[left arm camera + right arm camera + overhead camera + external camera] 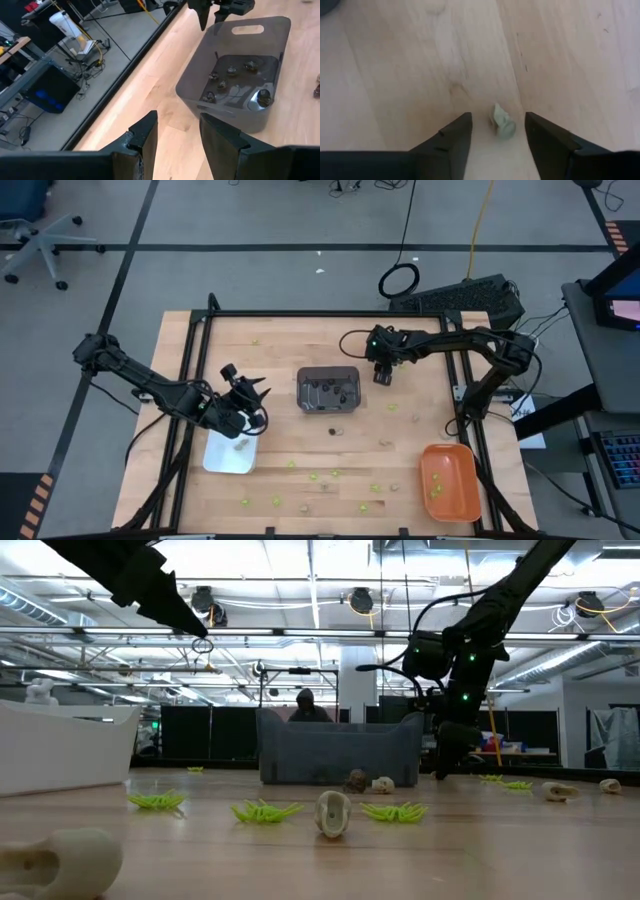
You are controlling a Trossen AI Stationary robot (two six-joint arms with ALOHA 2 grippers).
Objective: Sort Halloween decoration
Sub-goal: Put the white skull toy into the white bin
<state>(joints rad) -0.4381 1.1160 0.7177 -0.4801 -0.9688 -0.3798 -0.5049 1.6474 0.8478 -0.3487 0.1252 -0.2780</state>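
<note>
A pale trinket (pixel 503 121) lies on the table (pixel 420 435) between the right gripper (pixel 494 131) fingers, which we find apart and not touching it, just right of the grey tray (pixel 328 389). The left gripper (pixel 177 131), fingers parted and empty, hangs above the white tray (pixel 229 454). Green trinkets (pixel 263 811) lie scattered along the near edge.

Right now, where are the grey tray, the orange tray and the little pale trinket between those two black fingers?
grey tray (pixel 329 406): high view, near rim.
orange tray (pixel 448 452): high view, top rim.
pale trinket (pixel 503 121): right wrist view, its middle.
</note>
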